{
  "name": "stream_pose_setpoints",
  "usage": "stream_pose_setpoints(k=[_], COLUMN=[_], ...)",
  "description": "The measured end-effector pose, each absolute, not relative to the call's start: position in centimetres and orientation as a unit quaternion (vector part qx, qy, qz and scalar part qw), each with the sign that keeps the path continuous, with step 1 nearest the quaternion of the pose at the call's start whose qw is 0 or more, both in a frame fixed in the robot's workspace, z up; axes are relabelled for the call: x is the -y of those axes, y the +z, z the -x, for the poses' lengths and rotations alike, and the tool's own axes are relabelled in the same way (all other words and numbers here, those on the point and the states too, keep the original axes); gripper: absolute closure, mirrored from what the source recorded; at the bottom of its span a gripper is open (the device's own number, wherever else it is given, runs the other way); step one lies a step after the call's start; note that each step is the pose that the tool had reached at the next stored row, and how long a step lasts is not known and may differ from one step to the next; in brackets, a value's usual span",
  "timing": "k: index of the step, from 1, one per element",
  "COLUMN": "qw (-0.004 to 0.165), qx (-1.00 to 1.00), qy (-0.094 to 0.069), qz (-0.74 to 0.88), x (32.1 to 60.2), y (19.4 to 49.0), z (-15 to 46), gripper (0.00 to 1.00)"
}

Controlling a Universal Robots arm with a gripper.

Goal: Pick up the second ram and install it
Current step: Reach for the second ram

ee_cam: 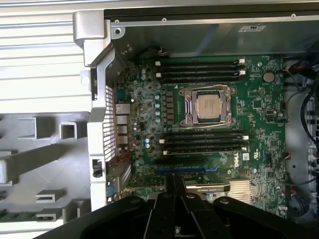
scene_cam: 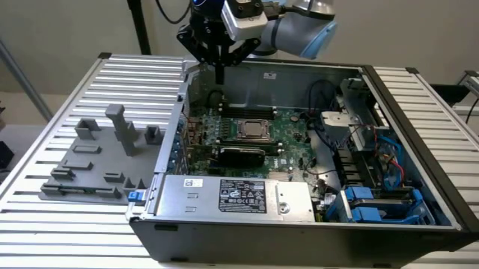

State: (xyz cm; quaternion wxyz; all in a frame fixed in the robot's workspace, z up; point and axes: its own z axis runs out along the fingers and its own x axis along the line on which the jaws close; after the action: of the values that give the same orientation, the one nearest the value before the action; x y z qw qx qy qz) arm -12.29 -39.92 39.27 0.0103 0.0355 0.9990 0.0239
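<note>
While the long, narrow green circuit-board stick point(scene_cam: 82, 191) is showing, as far as I can tell, as a thin dark strip standing on edge in the long front slot of the grey moulded parts fixture point(scene_cam: 97, 162), I cannot tell it for certain from an empty slot. The fixture is lying on the white ribbed metal table point(scene_cam: 45, 224), just beside the open dark grey computer case point(scene_cam: 299, 238), on the exterior view's left of it. The black two-fingered gripper point(scene_cam: 220, 80) is hanging well apart from that slot, above the far corner of the case, pointing straight down. Its fingers point(ee_cam: 169, 191) are pressing flat against each other, clenched and carrying nothing that I can see. Below them the green motherboard point(ee_cam: 259, 99) is lying flat in the case floor, with the square silver processor chip point(ee_cam: 209, 105) sitting in its metal frame near the middle. Two banks of long black memory slots point(ee_cam: 199, 72) are running along either side of the processor; whether any of them is holding a stick I cannot tell. In the wrist view the fingertips are hovering over the motherboard's expansion slots, beside the bank nearer them. A silver boxed power supply with a black label point(scene_cam: 232, 196) is sitting along the near wall of the case.
</note>
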Motion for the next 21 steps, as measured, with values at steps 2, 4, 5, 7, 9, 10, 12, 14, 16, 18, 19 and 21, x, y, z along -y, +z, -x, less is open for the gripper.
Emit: stream_pose_setpoints(k=[2, 4, 5, 7, 9, 10, 12, 14, 16, 18, 19, 21], qw=[0.010, 0.010, 0.010, 0.010, 0.010, 0.010, 0.010, 0.010, 0.010, 0.010, 0.010, 0.010], qx=[-0.999, -0.999, -0.999, -0.999, -0.999, -0.999, -0.999, -0.999, -0.999, -0.999, -0.999, -0.999], qy=[0.024, 0.024, 0.024, 0.024, 0.024, 0.024, 0.024, 0.024, 0.024, 0.024, 0.024, 0.024], qz=[-0.035, -0.035, -0.035, -0.035, -0.035, -0.035, -0.035, -0.035, -0.035, -0.035, -0.035, -0.035], x=[40.0, 40.2, 40.3, 40.5, 40.8, 40.9, 41.1, 41.3, 41.5, 41.7, 41.8, 42.0], y=[39.3, 39.3, 39.3, 39.3, 39.3, 39.3, 39.3, 39.3, 39.3, 39.3, 39.3, 39.3], z=[12.7, 13.5, 13.9, 14.8, 15.7, 16.2, 17.1, 18.0, 18.9, 19.8, 20.3, 21.2], gripper=[0.89, 0.89, 0.89, 0.89, 0.89, 0.89, 0.89, 0.89, 0.89, 0.89, 0.89, 0.89])
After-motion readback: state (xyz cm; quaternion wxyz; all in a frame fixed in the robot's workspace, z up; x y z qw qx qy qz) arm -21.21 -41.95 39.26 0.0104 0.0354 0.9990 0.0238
